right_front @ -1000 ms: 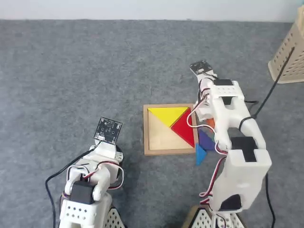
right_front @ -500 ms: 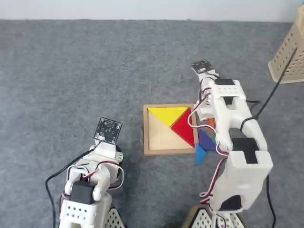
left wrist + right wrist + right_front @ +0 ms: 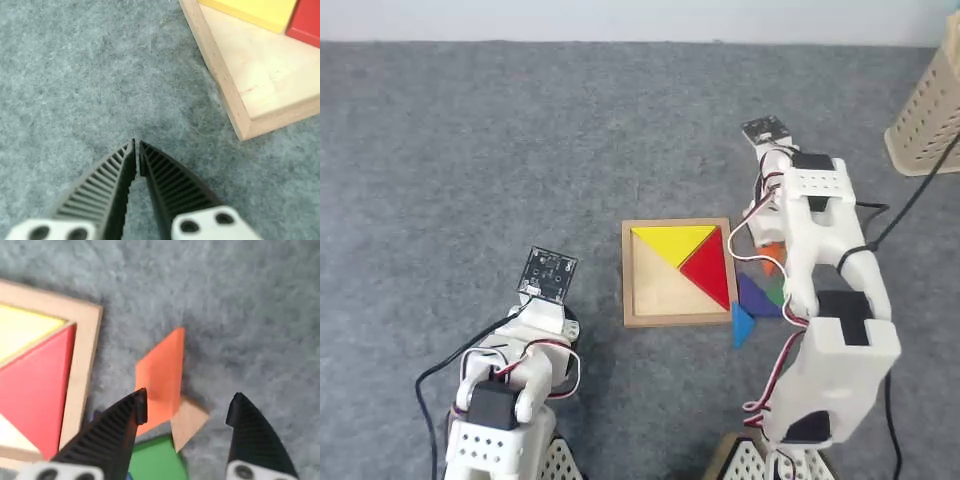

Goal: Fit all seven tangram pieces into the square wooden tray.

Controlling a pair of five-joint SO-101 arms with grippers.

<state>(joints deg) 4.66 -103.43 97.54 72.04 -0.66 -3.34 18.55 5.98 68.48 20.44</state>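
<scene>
The right gripper [image 3: 190, 396] has swung off the wooden tray [image 3: 625, 272] at mid-worktop, its jaws released over the orange piece [image 3: 159, 380] outside the tray's right rim. The left gripper [image 3: 136, 145] is unmoved, jaws clenched. The worktop [image 3: 470, 150] is grey felt, with a beige slotted box [image 3: 932, 105] at its far right corner.

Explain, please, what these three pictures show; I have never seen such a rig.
Two robot arms stand on grey carpet. The high view looks down on both: the left arm and the right arm. The other two pictures come from a camera on each arm's wrist, looking along its jaws. The square wooden tray holds a yellow triangle and a red triangle. Beside it lie an orange piece, a green piece, a purple piece and a blue triangle. The left jaws are shut over carpet by the tray's corner; the right jaws are open above the orange piece. Neither holds anything.
</scene>
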